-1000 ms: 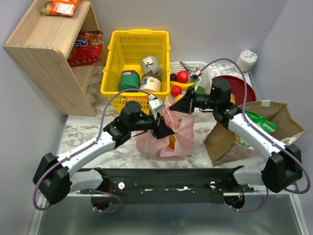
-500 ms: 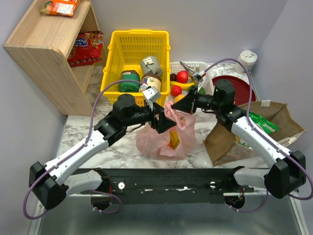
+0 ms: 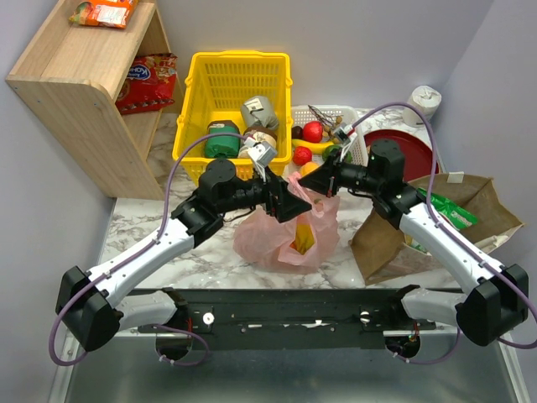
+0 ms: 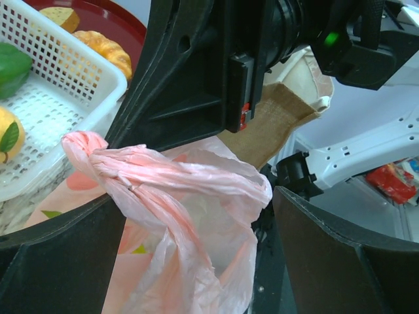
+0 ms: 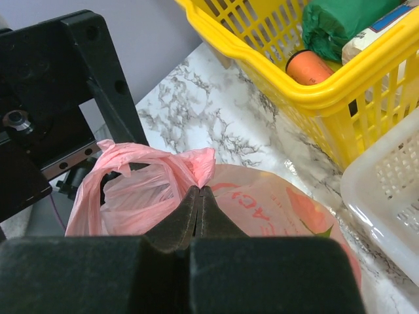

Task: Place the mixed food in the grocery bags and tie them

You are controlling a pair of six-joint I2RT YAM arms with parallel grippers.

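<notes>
The pink plastic bag (image 3: pixel 285 231) sits at the table's middle with something yellow (image 3: pixel 304 239) showing through it. My left gripper (image 3: pixel 295 202) is open; a twisted pink handle (image 4: pixel 163 190) runs between its spread fingers (image 4: pixel 340 255). My right gripper (image 3: pixel 316 185) is shut on the tip of a pink handle (image 5: pixel 196 167), just above the bag. The two grippers nearly touch over the bag. The brown paper bag (image 3: pixel 386 239) lies at the right with the green crisp packet (image 3: pixel 446 210) in its mouth.
A yellow basket (image 3: pixel 193 134) of tins and jars stands behind the bag. A white tray (image 3: pixel 357 134) with fruit and a red plate (image 3: pixel 424 155) are at the back right. A wooden shelf (image 3: pixel 75 92) with snack packets stands at the left.
My left gripper has moved up and right, closer to the right gripper. The bag's handles have been drawn up between them.
</notes>
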